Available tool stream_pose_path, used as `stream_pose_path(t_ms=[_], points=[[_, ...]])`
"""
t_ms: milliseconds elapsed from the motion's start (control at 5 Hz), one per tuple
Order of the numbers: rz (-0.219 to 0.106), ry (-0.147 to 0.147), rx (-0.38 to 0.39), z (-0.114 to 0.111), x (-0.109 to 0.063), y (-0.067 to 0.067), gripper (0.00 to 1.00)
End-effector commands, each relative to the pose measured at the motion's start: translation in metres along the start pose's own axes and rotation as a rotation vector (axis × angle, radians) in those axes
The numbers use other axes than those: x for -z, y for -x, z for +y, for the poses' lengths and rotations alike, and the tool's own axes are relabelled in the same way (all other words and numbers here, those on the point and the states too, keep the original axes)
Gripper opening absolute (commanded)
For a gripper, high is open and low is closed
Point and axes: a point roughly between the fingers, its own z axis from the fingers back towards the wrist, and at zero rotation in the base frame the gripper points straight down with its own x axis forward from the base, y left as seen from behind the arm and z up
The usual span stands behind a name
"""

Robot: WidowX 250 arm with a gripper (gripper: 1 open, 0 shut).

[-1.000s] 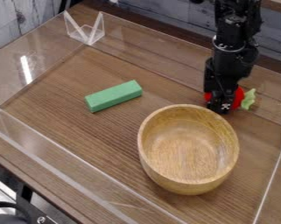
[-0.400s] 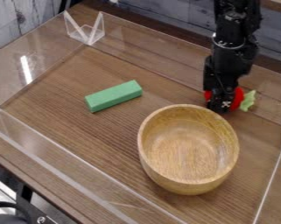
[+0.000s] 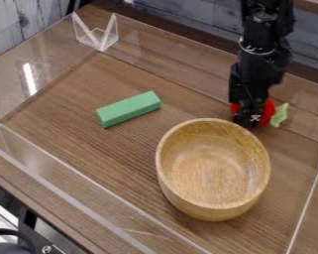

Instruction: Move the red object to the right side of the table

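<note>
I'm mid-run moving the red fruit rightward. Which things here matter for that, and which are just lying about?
Part of the job:
- red object, at the table's right side, under the gripper
- gripper, pointing down, jaws closed on the fruit
- table, walled in clear acrylic

Just lying about:
- green block, left of centre
- wooden bowl, empty, near the front

A robot test bench, likely a lab. Low clear acrylic walls (image 3: 68, 60) fence a wood-grain table (image 3: 108, 149). A robot arm (image 3: 265, 45) stands over it.

Beyond my clear acrylic walls (image 3: 43, 60), a pale grey surface (image 3: 23, 20) fills the frame's upper left.
</note>
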Motion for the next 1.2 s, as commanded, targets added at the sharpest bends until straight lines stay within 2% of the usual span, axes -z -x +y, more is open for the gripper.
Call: stream_pose_path(t_ms=[0,400,1000], points=[[-0.071,-0.07,-0.017,0.012,-0.034,-0.005,1.0],[-0.069,-0.078,-0.048,0.017,-0.033,-0.003,1.0],[-0.103,-0.108,-0.068,0.021,-0.055,0.006,1.0]])
